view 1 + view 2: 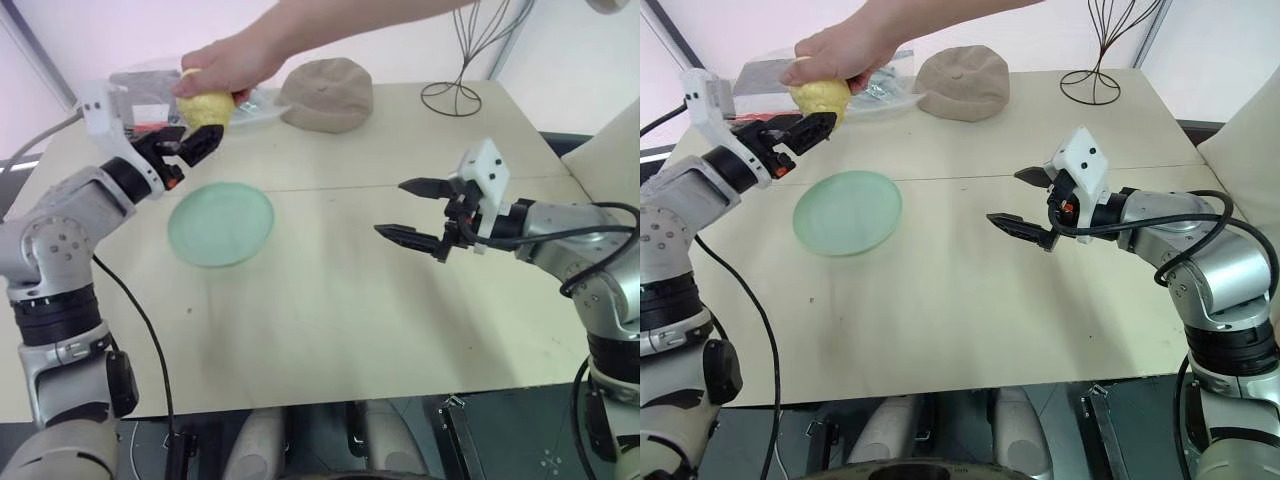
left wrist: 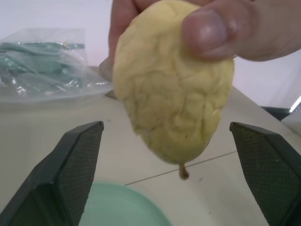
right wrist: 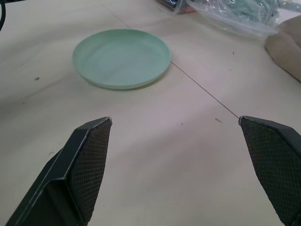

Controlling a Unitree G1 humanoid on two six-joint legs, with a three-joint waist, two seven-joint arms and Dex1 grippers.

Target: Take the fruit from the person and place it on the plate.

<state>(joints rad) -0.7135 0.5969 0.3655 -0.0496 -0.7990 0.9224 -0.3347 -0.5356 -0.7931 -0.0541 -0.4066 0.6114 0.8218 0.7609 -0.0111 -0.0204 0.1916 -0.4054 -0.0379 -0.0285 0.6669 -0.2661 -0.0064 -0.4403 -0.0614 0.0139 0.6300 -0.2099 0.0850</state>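
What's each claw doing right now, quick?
Left claw: open, fingers either side of the lemon, which the person's hand holds.
Right claw: open, empty.

The fruit is dull pale yellow, its skin bumpy and creased, with a small brown stub at its tip; the plate is a pale translucent green, plain and unpatterned; the table is light beige with a thin dark seam line across it; the cap is tan; the fingers are black with a fine cross-hatched grid on their inner faces; the wire stand is black.
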